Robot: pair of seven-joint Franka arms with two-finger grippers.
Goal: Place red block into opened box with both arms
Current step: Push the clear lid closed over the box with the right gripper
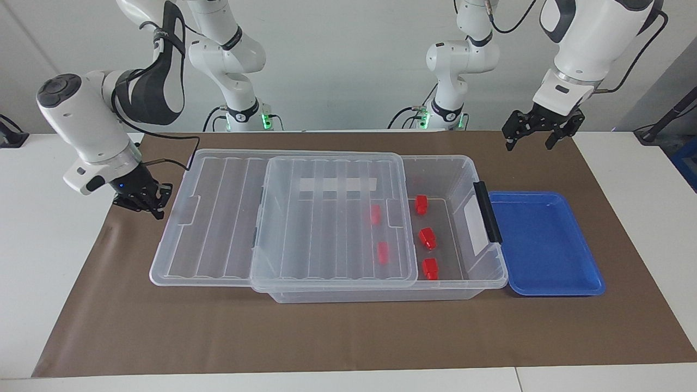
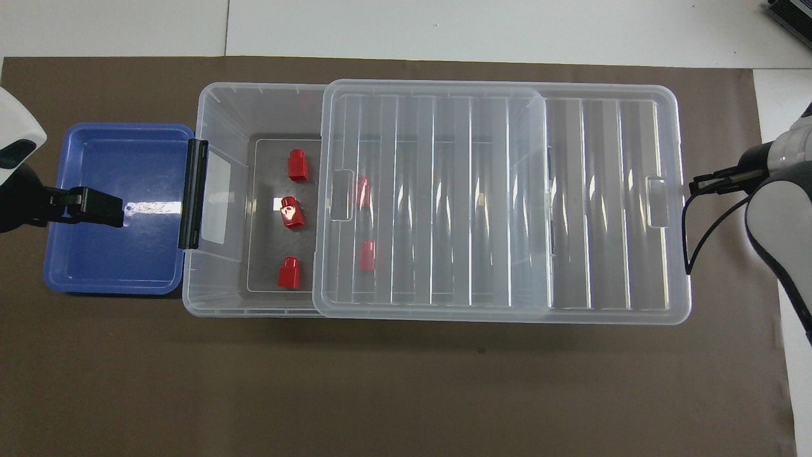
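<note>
The box (image 1: pixel 463 159) is a clear bin in the middle of the mat. Its ribbed lid (image 1: pixel 332 218) is slid toward the right arm's end, so the bin's end by the black handle (image 1: pixel 487 212) stands uncovered. Three red blocks (image 1: pixel 421 204) (image 1: pixel 427 238) (image 1: pixel 430 268) lie on the uncovered floor, and two more (image 1: pixel 375 214) (image 1: pixel 383 252) show through the lid. My left gripper (image 1: pixel 529 142) hangs open and empty, high over the blue tray (image 2: pixel 101 260). My right gripper (image 1: pixel 157 208) is shut with nothing in it, low beside the lid's overhanging end (image 2: pixel 679 190).
A shallow blue tray (image 1: pixel 544 245) with nothing in it sits against the box's handle end. A brown mat (image 1: pixel 326 337) covers the table under everything. The right arm's black cable (image 2: pixel 688 235) loops close to the lid's edge.
</note>
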